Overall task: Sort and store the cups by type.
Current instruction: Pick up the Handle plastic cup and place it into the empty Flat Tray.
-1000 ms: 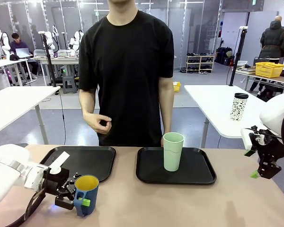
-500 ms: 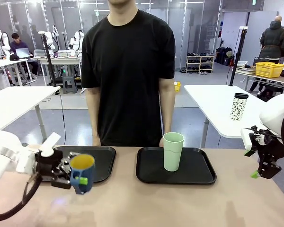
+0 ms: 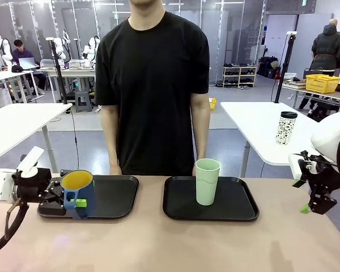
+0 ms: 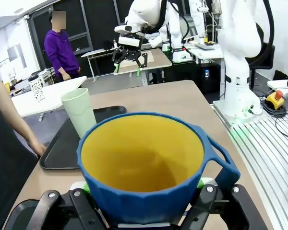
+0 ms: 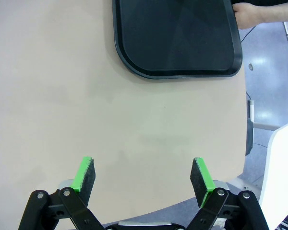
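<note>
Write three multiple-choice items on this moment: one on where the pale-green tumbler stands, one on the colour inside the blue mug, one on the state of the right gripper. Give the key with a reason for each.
1. Where does the pale-green tumbler stand?
A. On the right-hand black tray
B. On the bare tabletop
C. On the left-hand black tray

2. What colour is the inside of the blue mug?
A. White
B. Yellow
C. Red

3. How is the right gripper now?
A. Shut on the tumbler
B. Shut on nothing
C. Open, holding nothing

Key:
1. A: in the front view the tumbler stands upright on the right-hand black tray.
2. B: the left wrist view looks straight into the mug, held by the left gripper, and its inside is yellow.
3. C: the right wrist view shows its green pads wide apart over bare table.
</note>
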`<state>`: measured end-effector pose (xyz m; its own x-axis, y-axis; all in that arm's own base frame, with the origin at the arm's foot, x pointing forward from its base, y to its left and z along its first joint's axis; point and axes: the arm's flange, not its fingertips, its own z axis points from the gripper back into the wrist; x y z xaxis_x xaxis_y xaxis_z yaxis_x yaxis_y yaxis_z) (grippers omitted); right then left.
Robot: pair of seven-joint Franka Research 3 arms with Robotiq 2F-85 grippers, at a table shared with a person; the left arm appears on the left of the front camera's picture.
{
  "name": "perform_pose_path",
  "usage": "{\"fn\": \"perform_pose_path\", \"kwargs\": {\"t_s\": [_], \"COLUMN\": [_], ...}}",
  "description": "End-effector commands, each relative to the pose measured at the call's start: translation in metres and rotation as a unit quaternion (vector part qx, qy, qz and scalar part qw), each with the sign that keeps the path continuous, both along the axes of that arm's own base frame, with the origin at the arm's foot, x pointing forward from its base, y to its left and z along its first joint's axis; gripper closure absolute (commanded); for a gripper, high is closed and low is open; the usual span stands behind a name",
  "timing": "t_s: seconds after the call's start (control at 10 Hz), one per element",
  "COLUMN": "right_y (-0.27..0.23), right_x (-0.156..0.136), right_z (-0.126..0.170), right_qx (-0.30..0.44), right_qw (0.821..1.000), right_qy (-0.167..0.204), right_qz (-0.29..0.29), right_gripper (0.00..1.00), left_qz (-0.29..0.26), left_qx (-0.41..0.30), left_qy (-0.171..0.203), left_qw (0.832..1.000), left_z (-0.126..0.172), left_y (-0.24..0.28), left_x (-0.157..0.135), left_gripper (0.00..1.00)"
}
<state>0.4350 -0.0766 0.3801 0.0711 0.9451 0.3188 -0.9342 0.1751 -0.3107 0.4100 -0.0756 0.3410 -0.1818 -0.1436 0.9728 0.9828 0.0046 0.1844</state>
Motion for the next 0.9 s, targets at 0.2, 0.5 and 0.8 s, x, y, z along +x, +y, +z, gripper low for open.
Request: {"fn": "perform_pose_path", "kwargs": {"t_s": [0.2, 0.5, 0.8], "right_y": [0.0, 0.0, 0.0], "right_x": [-0.001, -0.001, -0.001], "right_z": [0.001, 0.001, 0.001], "right_qx": [-0.004, -0.004, -0.004], "right_qw": [1.0, 1.0, 1.0], "right_qy": [-0.002, -0.002, -0.002], "right_qz": [-0.002, -0.002, -0.002], "right_gripper": [0.0, 0.0, 0.0], "left_qz": [-0.01, -0.01, -0.008], "left_qx": [0.0, 0.0, -0.008], "left_qy": [-0.001, -0.001, -0.016], "left_qw": [1.0, 1.0, 1.0], "left_z": [-0.001, -0.001, 0.0], "left_y": [-0.008, -0.008, -0.002], "left_x": [0.004, 0.004, 0.025], "left_gripper": [0.52, 0.52, 0.25]}}
